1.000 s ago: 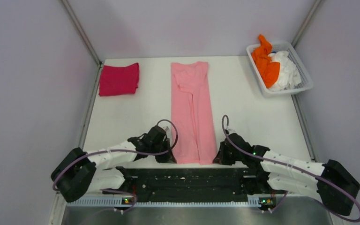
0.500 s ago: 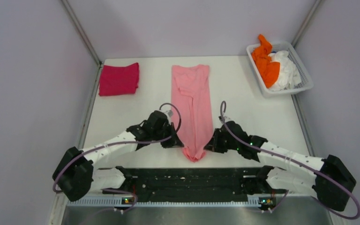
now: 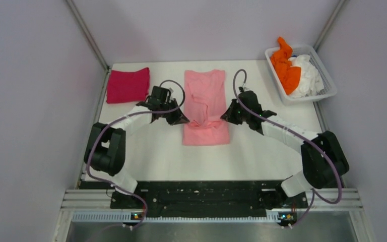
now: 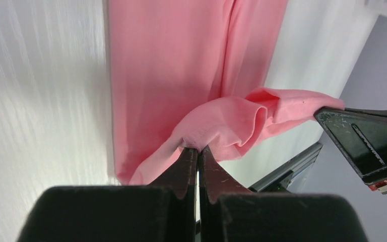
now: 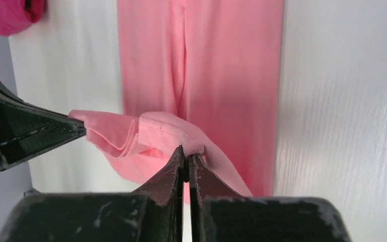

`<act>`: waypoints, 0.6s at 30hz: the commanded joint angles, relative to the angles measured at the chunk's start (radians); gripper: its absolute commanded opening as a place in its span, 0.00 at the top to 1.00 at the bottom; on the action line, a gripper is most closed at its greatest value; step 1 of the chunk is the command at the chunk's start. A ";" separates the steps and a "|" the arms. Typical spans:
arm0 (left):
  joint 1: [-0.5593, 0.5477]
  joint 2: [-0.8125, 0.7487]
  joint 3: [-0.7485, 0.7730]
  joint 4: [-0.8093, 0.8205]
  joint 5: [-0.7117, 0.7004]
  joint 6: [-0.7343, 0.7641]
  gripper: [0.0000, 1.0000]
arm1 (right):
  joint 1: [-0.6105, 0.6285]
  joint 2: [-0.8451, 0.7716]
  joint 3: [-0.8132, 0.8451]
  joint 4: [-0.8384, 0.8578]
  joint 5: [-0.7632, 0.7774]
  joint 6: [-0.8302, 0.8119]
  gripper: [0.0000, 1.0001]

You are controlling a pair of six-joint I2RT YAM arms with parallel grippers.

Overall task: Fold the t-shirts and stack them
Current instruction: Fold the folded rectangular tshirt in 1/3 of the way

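The light pink t-shirt (image 3: 205,96) lies as a long strip in the middle of the table, its near end lifted and doubled back over itself. My left gripper (image 3: 182,121) is shut on the left corner of that lifted hem (image 4: 216,123). My right gripper (image 3: 225,117) is shut on the right corner (image 5: 166,128). The hem sags between them above the strip. The folded magenta-red t-shirt (image 3: 127,84) lies at the back left. Orange (image 3: 285,65) and white (image 3: 308,75) t-shirts are bunched in the basket.
The white slatted basket (image 3: 327,93) stands at the back right corner. Grey walls and metal posts close the table on three sides. The black rail with the arm bases runs along the near edge (image 3: 201,194).
Both grippers have carried the pink shirt's near hem from the front edge up and away toward the back, doubling the strip over itself. The arms are now stretched far out.
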 commanded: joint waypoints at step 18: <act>0.142 0.460 0.525 -0.115 0.039 0.153 0.86 | -0.222 0.468 0.367 0.138 -0.181 -0.157 0.98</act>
